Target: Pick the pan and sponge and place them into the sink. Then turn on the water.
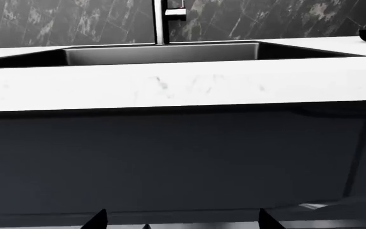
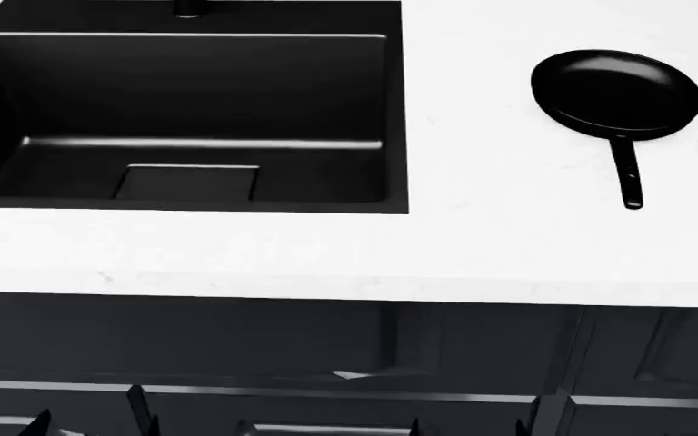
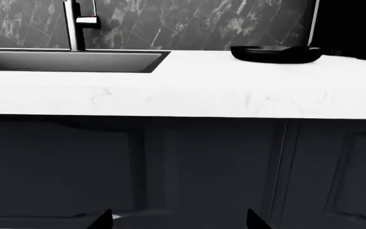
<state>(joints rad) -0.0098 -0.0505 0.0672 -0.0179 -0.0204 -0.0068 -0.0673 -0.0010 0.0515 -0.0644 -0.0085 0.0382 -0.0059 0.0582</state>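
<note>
The pan (image 2: 616, 89) lies flat on the white counter (image 2: 483, 236) to the right of the sink (image 2: 192, 118), its long handle pointing toward the counter's front edge. From the right wrist view the pan (image 3: 275, 53) shows as a low black shape on the counter top. The sponge is out of view. Both grippers hang low in front of the dark cabinet doors, below the counter edge. My left gripper (image 1: 183, 222) stands open with nothing between its fingertips, and my right gripper (image 3: 179, 222) is open and empty too. Only their tips (image 2: 141, 404) show in the head view.
A chrome faucet (image 1: 162, 19) rises behind the sink against a dark marbled wall. The sink's flat drain plate (image 2: 188, 182) lies on the basin floor. Dark cabinet fronts (image 2: 471, 345) run under the counter overhang.
</note>
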